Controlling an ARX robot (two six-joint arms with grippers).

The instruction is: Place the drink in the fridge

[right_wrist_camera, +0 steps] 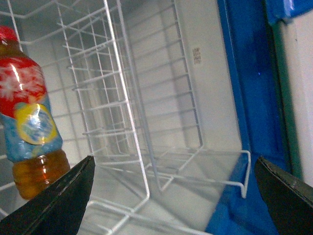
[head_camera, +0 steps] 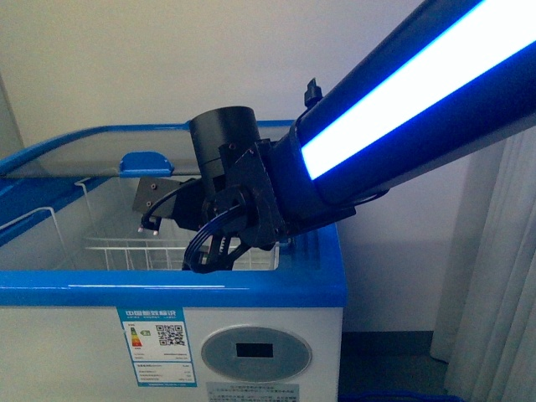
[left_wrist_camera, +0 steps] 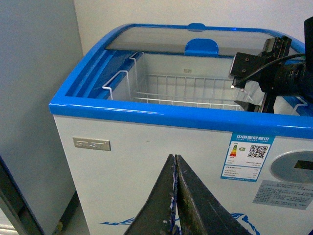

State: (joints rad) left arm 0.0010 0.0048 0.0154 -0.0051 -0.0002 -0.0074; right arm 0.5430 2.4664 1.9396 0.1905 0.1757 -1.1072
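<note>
The right gripper is seen with its fingers spread wide and nothing between them, held inside the open fridge. The drink is seen at the wire basket just beside one finger; whether it is touched cannot be told. The left gripper is pressed closed, fingertips together, in front of the fridge's white front wall. Above, the blue rim runs round the opening, and the glass lid is slid to the far side. An energy label and an oval display are set on the front. A pale wall stands behind, and a curtain hangs at the right.
</note>
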